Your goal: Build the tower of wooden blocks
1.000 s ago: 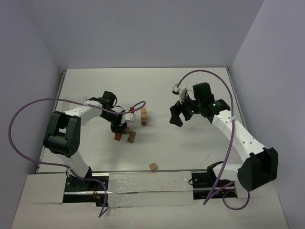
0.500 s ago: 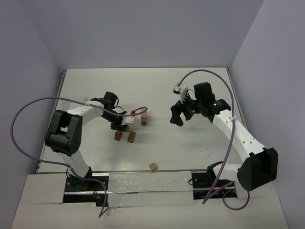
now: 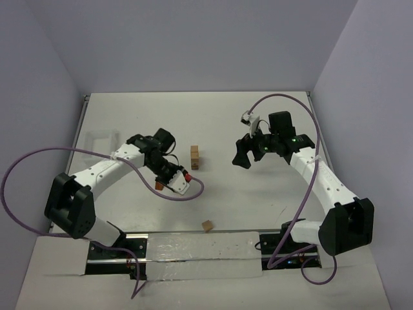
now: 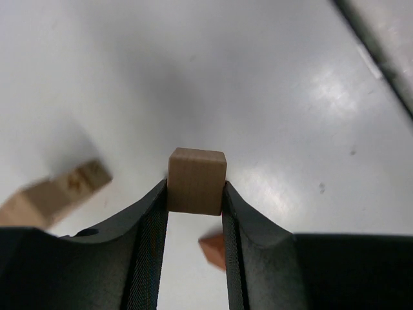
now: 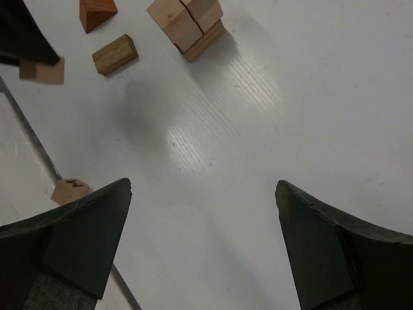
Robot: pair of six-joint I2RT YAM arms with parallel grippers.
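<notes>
Glossy white table [image 3: 258, 194], small tower [image 3: 194, 157] — lilac walls [image 3: 193, 45].

No text can be read anywhere. A tan wood block [image 4: 61, 192] lying on the surface [image 4: 258, 97] bears dark marks, too blurred to make out.
</notes>
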